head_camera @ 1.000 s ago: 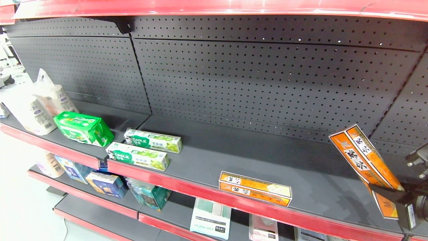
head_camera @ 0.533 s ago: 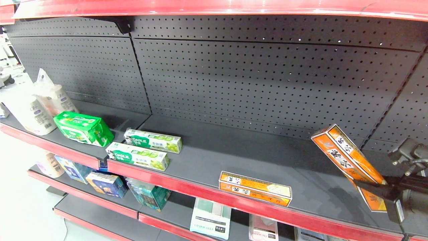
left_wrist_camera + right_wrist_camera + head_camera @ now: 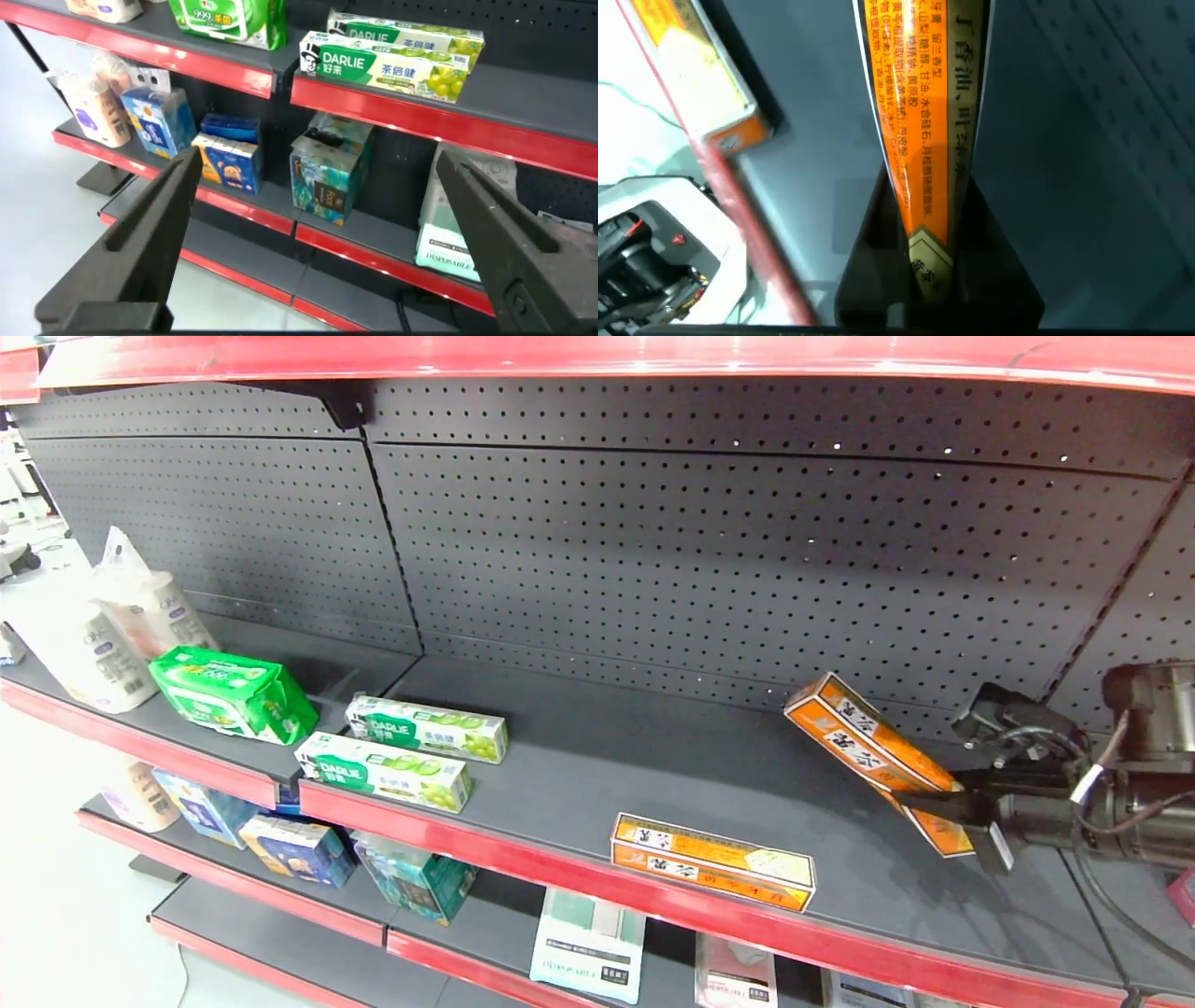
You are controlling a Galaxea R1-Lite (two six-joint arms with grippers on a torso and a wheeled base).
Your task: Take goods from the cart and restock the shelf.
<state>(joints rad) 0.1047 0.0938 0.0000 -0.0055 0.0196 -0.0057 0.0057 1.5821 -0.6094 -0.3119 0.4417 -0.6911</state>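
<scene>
Right gripper [image 3: 941, 805]: fingers clamped on the lower end of an orange box [image 3: 854, 739], which tilts up and away to their left.
Second orange box [image 3: 714, 861]: flat at the shelf [image 3: 653, 756] front, left of the fingers.
Green boxes [image 3: 428, 728]: much farther left.

- A shop: a long dark grey metal display shelf [image 3: 653, 756] with a red front edge strip, backed by a perforated dark grey metal panel [image 3: 747, 541].
- On that shelf lie packaged goods: green-and-white cardboard toothpaste boxes [image 3: 383, 771], a green plastic tissue pack [image 3: 233, 693] and a flat orange cardboard carton [image 3: 711, 861].
- Below the shelf, lower tiers carry blue cardboard boxes [image 3: 297, 849].
</scene>
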